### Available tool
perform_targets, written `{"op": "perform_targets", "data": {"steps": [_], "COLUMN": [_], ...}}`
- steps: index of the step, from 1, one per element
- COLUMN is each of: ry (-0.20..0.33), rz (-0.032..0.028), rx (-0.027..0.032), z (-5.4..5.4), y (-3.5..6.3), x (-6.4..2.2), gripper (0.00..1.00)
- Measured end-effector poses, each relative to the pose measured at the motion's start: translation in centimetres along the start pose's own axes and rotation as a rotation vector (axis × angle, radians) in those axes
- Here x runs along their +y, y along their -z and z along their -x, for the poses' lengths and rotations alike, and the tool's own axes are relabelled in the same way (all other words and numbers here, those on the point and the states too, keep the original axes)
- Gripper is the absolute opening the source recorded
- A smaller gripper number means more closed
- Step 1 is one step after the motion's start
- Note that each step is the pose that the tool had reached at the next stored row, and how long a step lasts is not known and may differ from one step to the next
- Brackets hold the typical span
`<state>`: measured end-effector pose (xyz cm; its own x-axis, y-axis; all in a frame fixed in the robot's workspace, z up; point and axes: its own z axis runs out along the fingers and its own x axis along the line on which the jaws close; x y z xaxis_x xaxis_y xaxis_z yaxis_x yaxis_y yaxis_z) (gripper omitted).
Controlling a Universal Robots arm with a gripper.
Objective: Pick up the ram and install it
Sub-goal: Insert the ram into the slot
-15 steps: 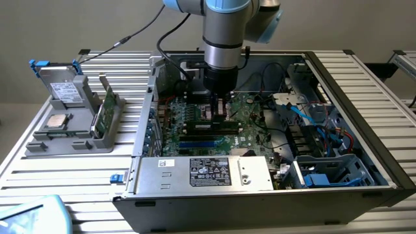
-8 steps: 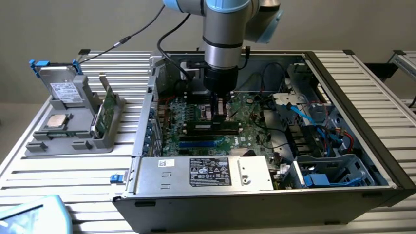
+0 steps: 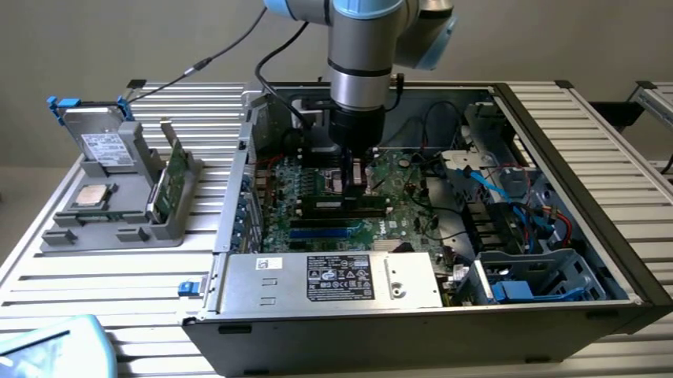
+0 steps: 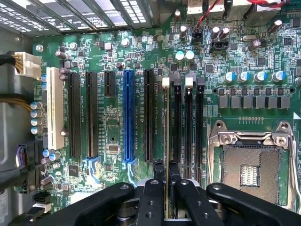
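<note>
My gripper hangs low inside the open computer case, over the motherboard. In the wrist view its two black fingers stand close together, shut on the ram. The ram shows edge-on as a thin dark strip. It runs along the memory slot with the white latch, beside the other black memory slots. Whether the ram is seated in that slot or just above it I cannot tell.
The empty processor socket lies beside the memory slots, the blue and black expansion slots on their other side. The power supply lines the case's front wall, with cables and a drive cage at the exterior view's right. A grey tray outside holds a processor, a drive and a green card.
</note>
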<state>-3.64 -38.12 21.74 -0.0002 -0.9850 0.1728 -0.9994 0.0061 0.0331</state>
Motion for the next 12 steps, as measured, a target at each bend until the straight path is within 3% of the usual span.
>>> {"op": "perform_targets", "data": {"steps": [6,12], "ry": [0.035,0.037], "rz": [-0.0061,-0.0066], "rx": [0.0021,0.0023], "z": [0.13,0.12], "y": [0.1,0.11], "x": [0.26,0.27], "gripper": [0.15,0.15]}}
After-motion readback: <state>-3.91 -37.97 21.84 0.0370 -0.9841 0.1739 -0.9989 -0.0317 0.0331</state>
